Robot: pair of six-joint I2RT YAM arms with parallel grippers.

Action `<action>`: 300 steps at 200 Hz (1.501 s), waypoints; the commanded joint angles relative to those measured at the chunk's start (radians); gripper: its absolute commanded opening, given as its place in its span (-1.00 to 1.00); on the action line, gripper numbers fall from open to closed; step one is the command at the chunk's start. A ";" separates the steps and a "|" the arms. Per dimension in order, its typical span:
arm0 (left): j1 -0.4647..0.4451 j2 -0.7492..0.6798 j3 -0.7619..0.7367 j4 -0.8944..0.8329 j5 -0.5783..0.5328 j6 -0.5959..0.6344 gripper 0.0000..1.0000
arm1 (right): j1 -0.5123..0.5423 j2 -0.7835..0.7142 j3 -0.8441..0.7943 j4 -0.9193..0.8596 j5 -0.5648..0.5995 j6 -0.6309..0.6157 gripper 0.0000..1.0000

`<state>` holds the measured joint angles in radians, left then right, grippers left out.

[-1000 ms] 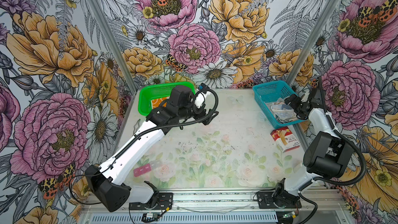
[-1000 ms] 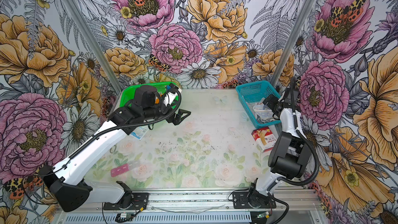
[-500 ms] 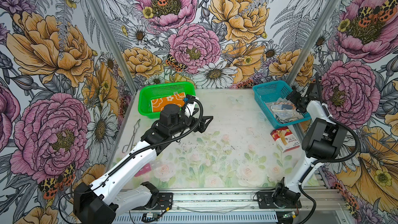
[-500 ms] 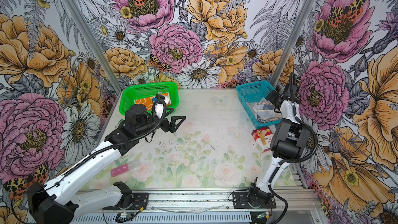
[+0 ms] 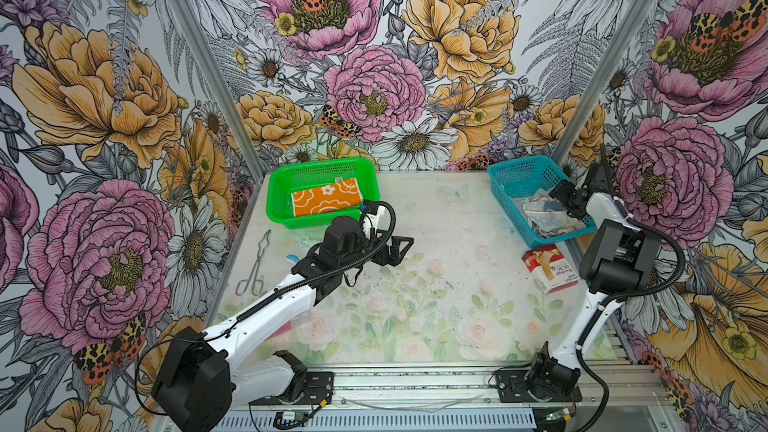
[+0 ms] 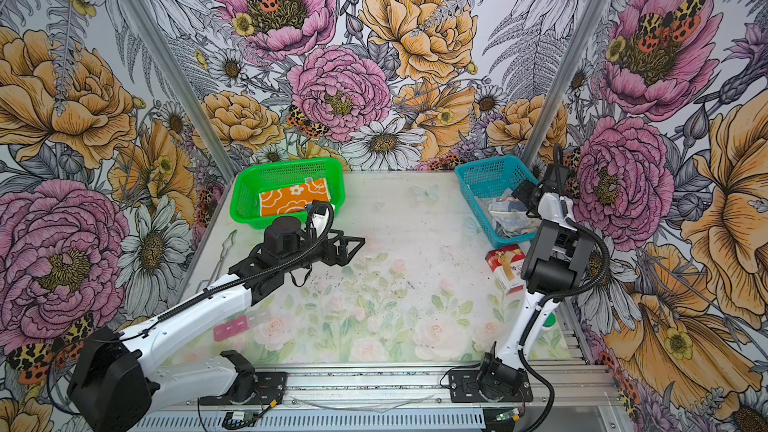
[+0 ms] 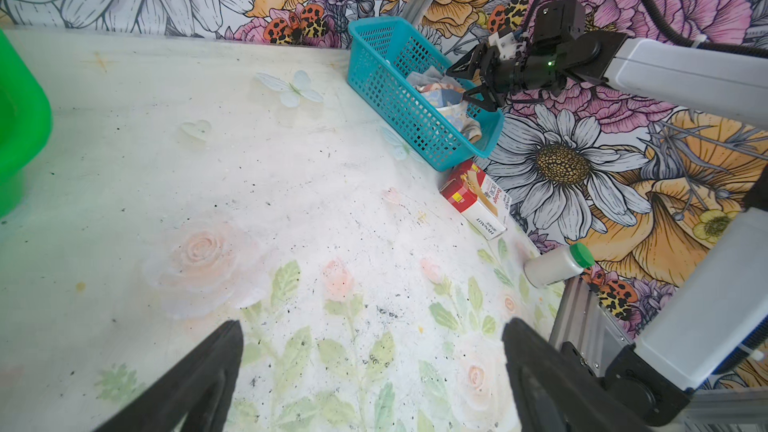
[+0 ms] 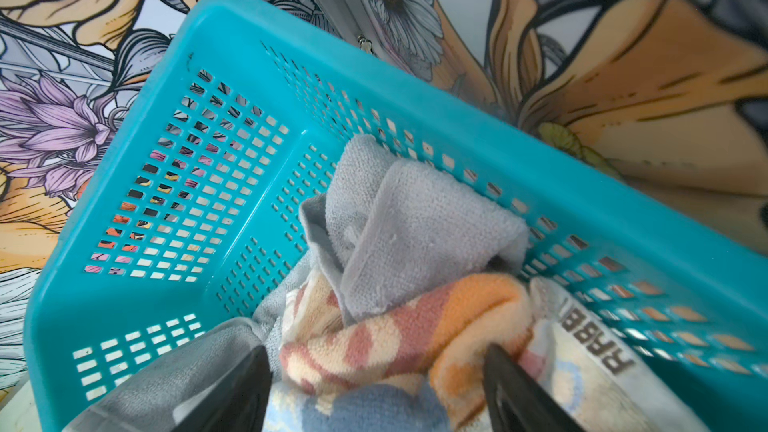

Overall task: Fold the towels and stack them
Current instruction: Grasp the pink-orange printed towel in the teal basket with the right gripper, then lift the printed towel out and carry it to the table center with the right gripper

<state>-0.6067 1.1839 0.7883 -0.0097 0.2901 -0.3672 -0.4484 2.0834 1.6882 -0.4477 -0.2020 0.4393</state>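
**Right gripper (image 8: 374,349) over the blue basket (image 8: 249,35).** The jaws stand partly apart, astride a bunched fold of the patterned towel (image 8: 399,326). Cloth fills the gap between them, but no firm pinch is visible. The grey towel (image 8: 415,234) lies just beyond the jaw tips, draped over the same fold, and a grey edge also runs under one jaw. The orange towel (image 5: 326,201) lies folded in the green basket (image 5: 320,164), well apart from these jaws and just behind the left gripper (image 5: 395,249). The left gripper's jaws are at their widest and hold nothing above the bare table (image 7: 291,201).

**Likely faults:**
- Closing here may trap grey cloth along with the patterned fold, so that both towels lift out tangled.
- A grip on only the crest of a soft fold may slip once the weight of the hanging cloth comes on.
- The towels are intertwined and the basket looks light, so drag could tilt or shift it toward the carton (image 5: 548,268).
- A jaw tip set too deep could catch in the mesh wall.
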 commanded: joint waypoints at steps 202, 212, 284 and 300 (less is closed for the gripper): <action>-0.011 -0.033 -0.023 0.066 -0.032 -0.082 0.97 | 0.111 0.075 0.059 -0.172 0.030 -0.044 -0.91; -0.014 -0.034 -0.020 0.064 -0.032 -0.082 0.97 | 0.115 0.054 0.058 -0.179 0.034 -0.048 -0.98; -0.071 -0.070 -0.003 0.027 -0.067 -0.085 0.97 | 0.141 -0.208 0.025 -0.212 0.003 -0.059 -1.00; -0.090 -0.080 -0.001 0.019 -0.083 -0.080 0.97 | 0.154 -0.273 0.032 -0.215 -0.028 -0.054 -1.00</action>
<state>-0.6701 1.1336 0.7738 0.0238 0.2497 -0.4438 -0.3149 1.9331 1.7138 -0.6556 -0.1837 0.3981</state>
